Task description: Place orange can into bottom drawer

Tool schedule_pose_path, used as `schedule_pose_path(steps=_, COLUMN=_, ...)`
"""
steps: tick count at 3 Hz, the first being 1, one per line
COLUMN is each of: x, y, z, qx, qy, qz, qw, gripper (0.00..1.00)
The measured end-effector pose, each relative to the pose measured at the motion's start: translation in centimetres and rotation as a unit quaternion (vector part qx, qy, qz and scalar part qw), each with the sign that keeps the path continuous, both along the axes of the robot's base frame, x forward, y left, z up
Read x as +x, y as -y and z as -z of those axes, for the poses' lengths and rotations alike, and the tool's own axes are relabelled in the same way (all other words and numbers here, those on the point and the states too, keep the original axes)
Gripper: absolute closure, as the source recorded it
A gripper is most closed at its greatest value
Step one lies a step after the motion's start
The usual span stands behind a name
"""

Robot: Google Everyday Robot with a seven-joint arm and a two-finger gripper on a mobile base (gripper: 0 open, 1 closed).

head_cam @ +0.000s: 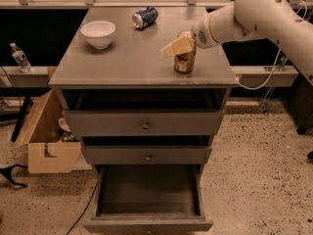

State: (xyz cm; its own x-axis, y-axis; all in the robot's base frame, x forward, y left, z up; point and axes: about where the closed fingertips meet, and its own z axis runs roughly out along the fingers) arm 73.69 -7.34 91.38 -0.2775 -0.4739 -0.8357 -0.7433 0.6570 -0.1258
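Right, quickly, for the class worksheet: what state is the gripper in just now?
Gripper: at the top of the orange can, which stands on the cabinet top; still mostly open, and closing.

Robot test lab: my gripper point(177, 46) sits at the top of the orange can point(185, 61) on a lone grey drawer cabinet point(142, 65). Speckled terrazzo floor point(254, 170), a metal ledge point(29, 75) holding a water bottle point(20, 58), a loose white cable point(275, 61) and an open cardboard box point(46, 148) mark the workspace.
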Motion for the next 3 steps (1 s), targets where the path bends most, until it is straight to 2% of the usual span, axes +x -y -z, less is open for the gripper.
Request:
schedule_pose_path(steps=1, x=-0.3, y=-0.7, z=0.6, qx=0.003, qy=-0.005, qz=-0.007, qw=1.0000, gripper=0.41)
schedule_pose_path(steps=2, x=-3.3, y=0.8, z=-1.2, qx=0.008, qy=0.026, qz=0.000, qw=0.9996, gripper=0.72)
schedule_pose_path(steps=3, x=-7.6, y=2.6, z=-4.1, qx=0.000, qy=0.069, qz=-0.002, qw=0.9976, gripper=0.99)
